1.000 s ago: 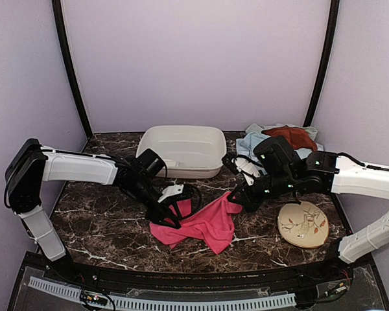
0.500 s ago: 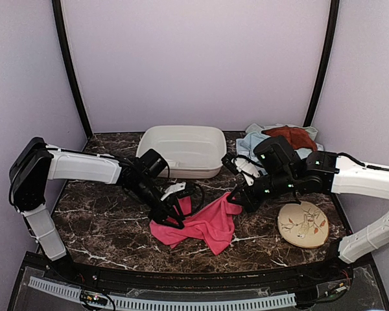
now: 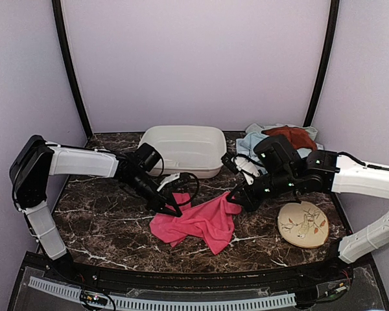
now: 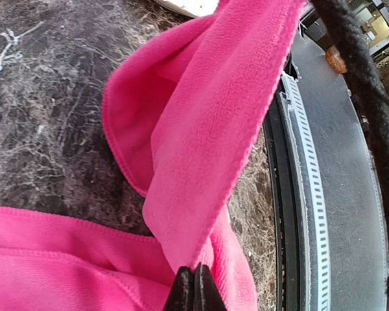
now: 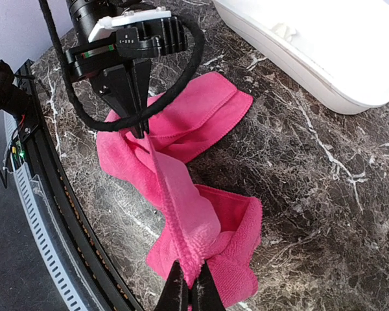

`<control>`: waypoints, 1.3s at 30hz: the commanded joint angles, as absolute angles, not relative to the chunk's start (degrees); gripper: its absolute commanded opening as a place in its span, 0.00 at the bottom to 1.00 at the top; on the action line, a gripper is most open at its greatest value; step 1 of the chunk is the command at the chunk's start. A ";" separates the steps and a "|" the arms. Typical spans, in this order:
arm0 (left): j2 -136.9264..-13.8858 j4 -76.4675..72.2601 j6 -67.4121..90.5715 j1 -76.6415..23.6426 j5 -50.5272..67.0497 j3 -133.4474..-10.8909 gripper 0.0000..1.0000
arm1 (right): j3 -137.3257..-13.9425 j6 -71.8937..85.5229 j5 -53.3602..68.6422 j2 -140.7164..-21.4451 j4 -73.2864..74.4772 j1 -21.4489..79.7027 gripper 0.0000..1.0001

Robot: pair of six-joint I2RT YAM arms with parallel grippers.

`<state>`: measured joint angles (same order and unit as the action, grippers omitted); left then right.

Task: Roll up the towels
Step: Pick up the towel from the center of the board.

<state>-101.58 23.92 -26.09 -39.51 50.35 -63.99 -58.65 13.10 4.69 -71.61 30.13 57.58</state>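
A bright pink towel lies crumpled on the marble table between the arms. My left gripper is shut on its left edge; the left wrist view shows the cloth pinched at the fingertips. My right gripper is shut on the towel's right corner; the right wrist view shows the pink edge stretched from my fingertips toward the left gripper. More towels lie piled at the back right: light blue, rust-brown.
A white plastic basin stands at the back centre, also in the right wrist view. A round beige disc with a leaf pattern lies at the right front. A black rail runs along the table's near edge.
My left gripper has closed on the towel's left edge. The right gripper has barely moved.
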 commanded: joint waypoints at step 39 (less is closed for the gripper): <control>-66.30 46.89 -39.71 -38.91 13.94 -59.65 0.45 | -82.21 12.13 -8.14 -72.95 39.84 60.03 0.00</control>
